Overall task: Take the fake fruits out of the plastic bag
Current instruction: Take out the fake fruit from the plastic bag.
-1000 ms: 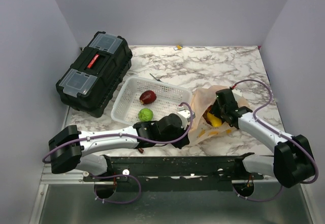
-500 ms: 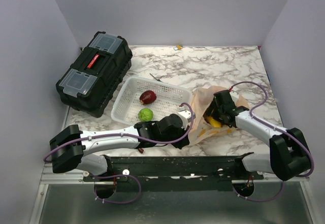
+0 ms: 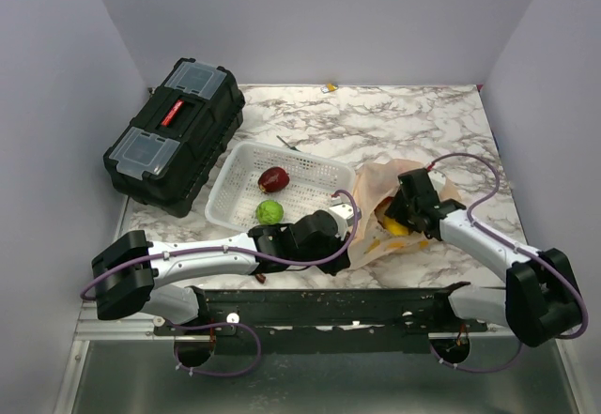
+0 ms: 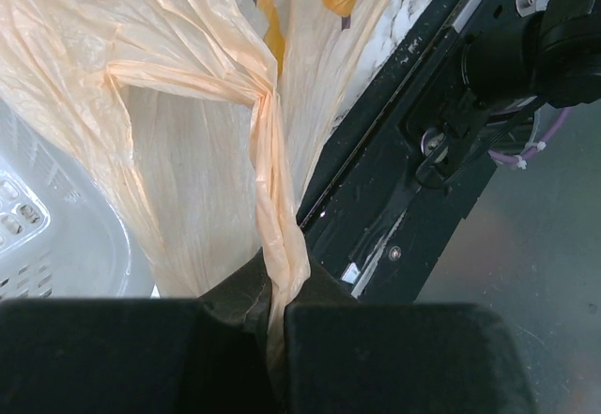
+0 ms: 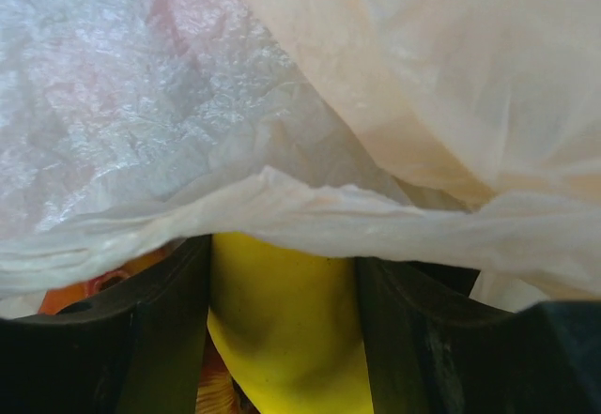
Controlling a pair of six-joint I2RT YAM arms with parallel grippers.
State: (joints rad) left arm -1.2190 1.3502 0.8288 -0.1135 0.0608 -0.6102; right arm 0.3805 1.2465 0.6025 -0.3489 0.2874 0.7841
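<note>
On the marble table (image 3: 413, 114), the right gripper (image 3: 389, 217) has shifted slightly at the mouth of the plastic bag (image 3: 371, 181) and now presses both sides of a yellow fruit (image 5: 282, 320) still inside, while the left gripper (image 4: 272, 311), pressed together, pinches the bag's twisted edge, so I judge the pull-out is next.

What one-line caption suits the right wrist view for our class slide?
Under the draped plastic bag, the right hand grips a yellow fake fruit.
</note>
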